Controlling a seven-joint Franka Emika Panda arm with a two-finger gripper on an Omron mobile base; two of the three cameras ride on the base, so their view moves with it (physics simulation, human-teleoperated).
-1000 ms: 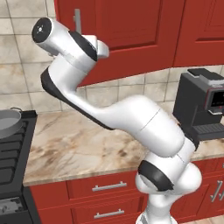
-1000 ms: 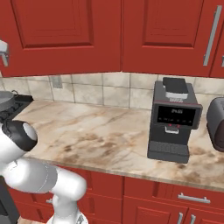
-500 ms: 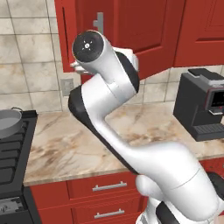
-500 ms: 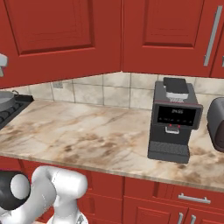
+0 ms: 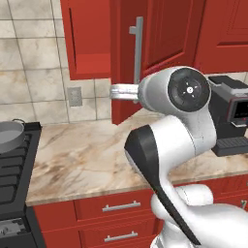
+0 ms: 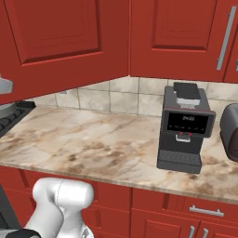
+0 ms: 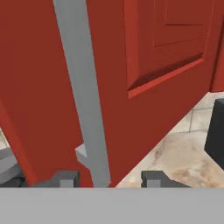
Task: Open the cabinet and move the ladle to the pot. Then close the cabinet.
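The cabinet door (image 5: pixel 164 43) stands partly swung out from the red wall cabinet (image 5: pixel 87 43), whose dim inside shows beside it. Its long silver bar handle (image 5: pixel 138 53) runs up the hand view (image 7: pixel 83 96) between my two fingertips. My gripper (image 7: pixel 109 178) is open around the bar, with a gap on each side of it. The grey pot (image 5: pixel 9 135) sits on the stove at the far left. The ladle is hidden.
A black stove (image 5: pixel 12 169) takes the left end of the marble counter (image 5: pixel 87 155). A dark coffee machine (image 6: pixel 183 128) stands on the counter to the right, with a dark rounded appliance (image 6: pixel 231 132) beyond it. My own arm (image 5: pixel 174 140) rises over the counter's front edge.
The cabinet door has swung further out toward me, with the handle coming down and right in the left base view. My arm has folded back with it, and the fingers have spread slightly.
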